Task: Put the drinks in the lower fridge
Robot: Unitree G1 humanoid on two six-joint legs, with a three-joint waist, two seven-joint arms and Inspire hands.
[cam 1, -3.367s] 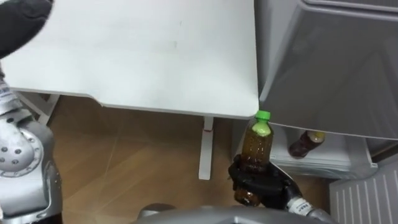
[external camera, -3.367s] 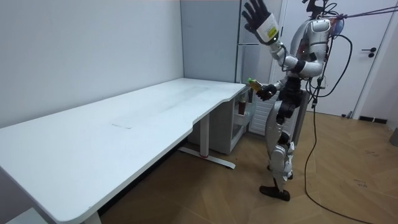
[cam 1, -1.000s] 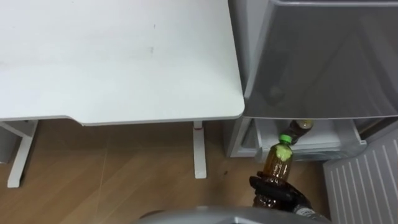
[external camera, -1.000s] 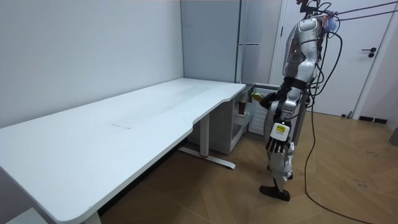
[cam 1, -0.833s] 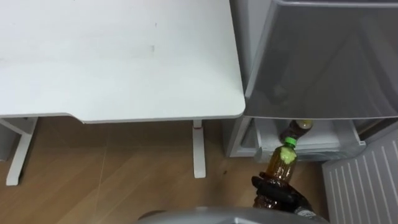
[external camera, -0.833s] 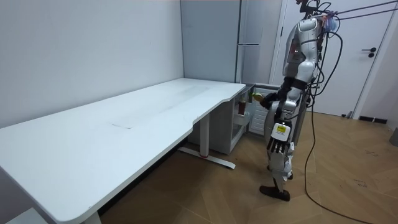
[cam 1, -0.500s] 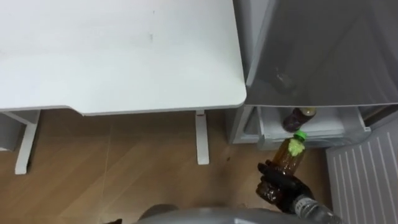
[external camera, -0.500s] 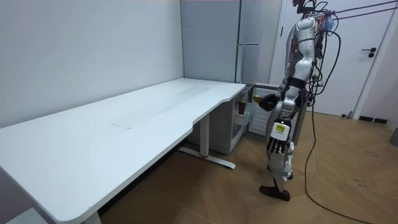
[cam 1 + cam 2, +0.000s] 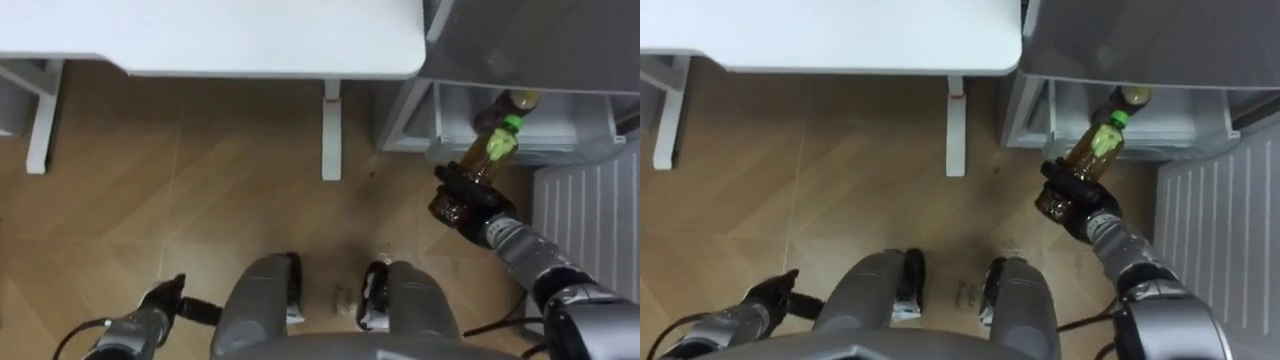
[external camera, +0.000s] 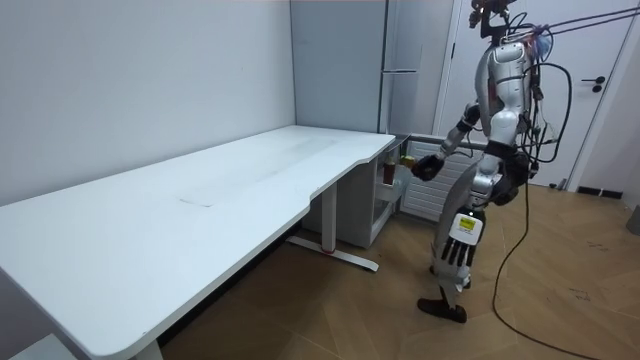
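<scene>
Just outside the lower fridge [image 9: 570,122], the green-capped drink bottle [image 9: 489,160] tilts with its cap toward the open compartment, its body not yet past the front edge. A second bottle [image 9: 506,103] already sits inside, close behind the cap. To do this step well, the bottle should probably go in low and to one side of that second bottle, so the cap does not knock it. It looks best to let the base rest on the shelf before the grip loosens. The right hand [image 9: 462,192] wraps its dark fingers tightly round the lower half of the bottle, the arm stretched toward the fridge. Right of the compartment the fridge door [image 9: 585,225] stands swung open, leaving the way clear. Left of the fridge is the white desk [image 9: 220,35]. The left hand [image 10: 462,250] hangs by the robot's leg, away from the fridge, fingers straight and holding nothing.
</scene>
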